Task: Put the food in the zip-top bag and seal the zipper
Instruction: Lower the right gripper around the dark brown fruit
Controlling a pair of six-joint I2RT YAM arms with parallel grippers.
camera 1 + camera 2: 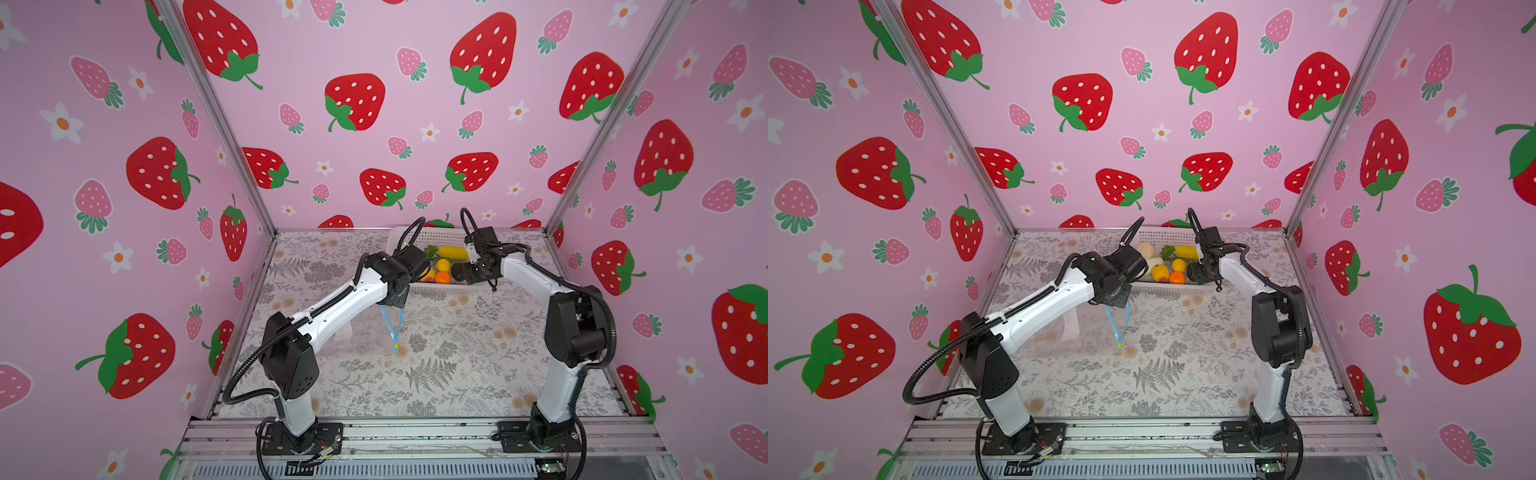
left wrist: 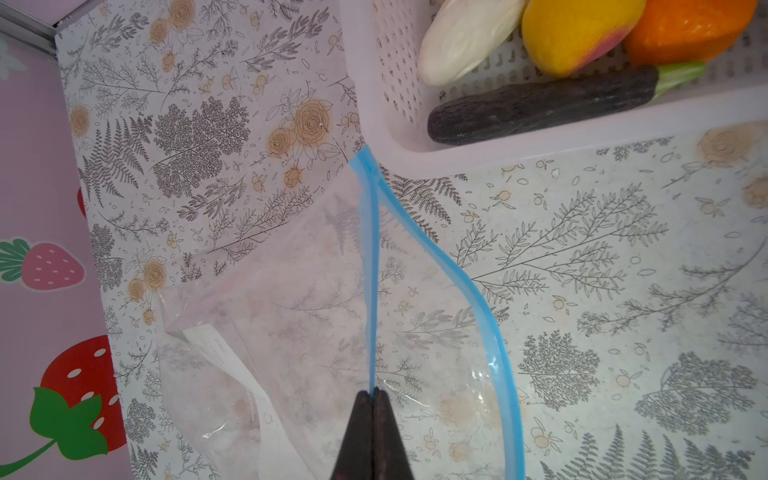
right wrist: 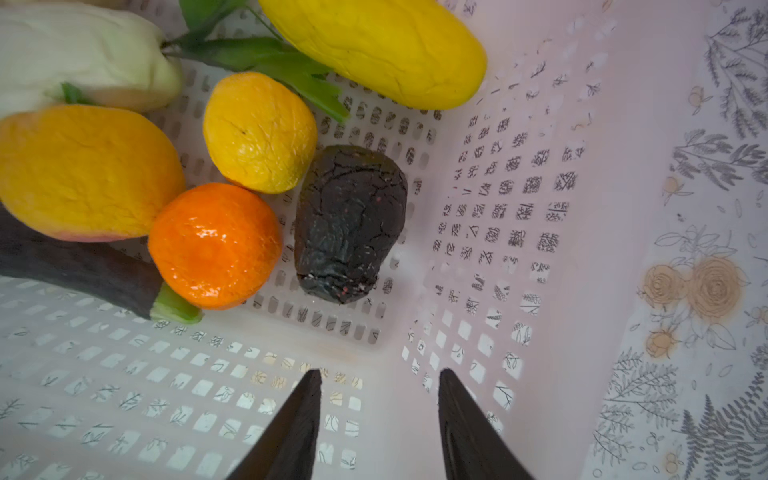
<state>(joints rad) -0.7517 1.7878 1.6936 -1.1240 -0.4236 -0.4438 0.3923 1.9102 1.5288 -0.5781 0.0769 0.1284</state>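
Note:
The food lies in a white perforated basket point(image 3: 519, 208): a long yellow piece point(image 3: 374, 45), a round yellow one point(image 3: 259, 133), an orange point(image 3: 214, 245), a dark purple-black lump point(image 3: 351, 220), a mango-like piece point(image 3: 83, 170), an eggplant point(image 2: 540, 110) and a white piece point(image 2: 465, 37). My right gripper point(image 3: 380, 372) hangs open over the basket's corner, close to the dark lump, with nothing between its fingers. The clear zip-top bag point(image 2: 291, 332) hangs from my left gripper in front of the basket. My left gripper point(image 2: 375, 390) is shut on one lip of the light blue zipper point(image 2: 371, 270). The other lip point(image 2: 469, 286) bows away, so the mouth gapes.
In both top views the basket point(image 1: 440, 239) stands at the back middle of the floral table cover point(image 1: 457, 374), and the zipper point(image 1: 1119, 328) hangs below the left wrist. Pink strawberry walls close three sides. The arm bases sit on a metal rail point(image 1: 415, 432) at the front.

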